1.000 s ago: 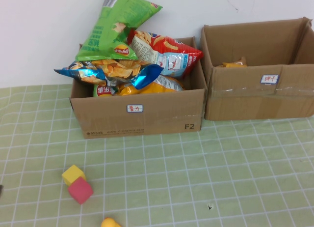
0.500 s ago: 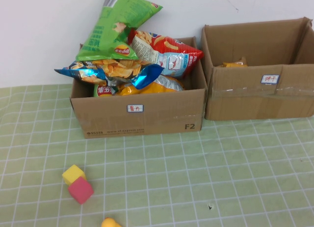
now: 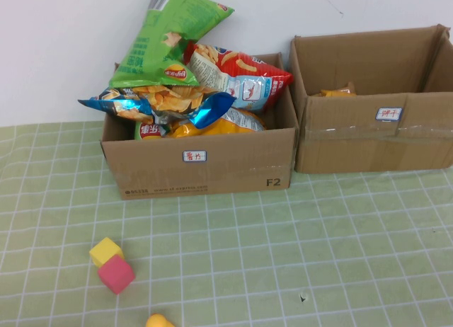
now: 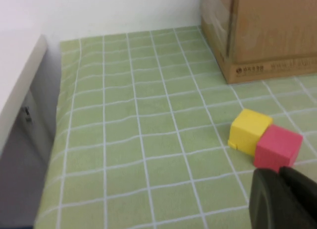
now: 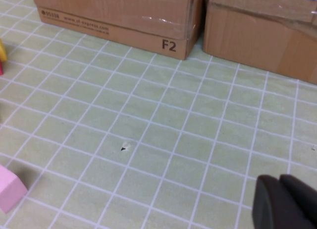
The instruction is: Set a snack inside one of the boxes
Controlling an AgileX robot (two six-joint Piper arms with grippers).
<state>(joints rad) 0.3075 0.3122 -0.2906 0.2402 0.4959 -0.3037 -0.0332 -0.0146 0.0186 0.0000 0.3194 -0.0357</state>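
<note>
The left cardboard box (image 3: 205,164) is heaped with snack bags: a green bag (image 3: 166,37), a red bag (image 3: 241,76) and a blue bag (image 3: 163,104). The right box (image 3: 375,129) holds a small orange snack (image 3: 336,92). Neither gripper shows in the high view. In the left wrist view my left gripper (image 4: 280,173) is shut and empty, low over the cloth beside the pink block (image 4: 277,145), with the left box (image 4: 267,30) beyond. In the right wrist view my right gripper (image 5: 279,180) is shut and empty over the green cloth, facing both boxes (image 5: 114,11).
A yellow block (image 3: 105,250) and a pink block (image 3: 116,274) touch each other on the green grid cloth in front of the left box. A yellow object (image 3: 159,321) lies at the near edge. The table's left edge (image 4: 47,154) drops off. A white wall stands behind the boxes.
A dark tip at the high view's left edge one second ago has gone out of view. Boxes, bags and blocks have not moved.
</note>
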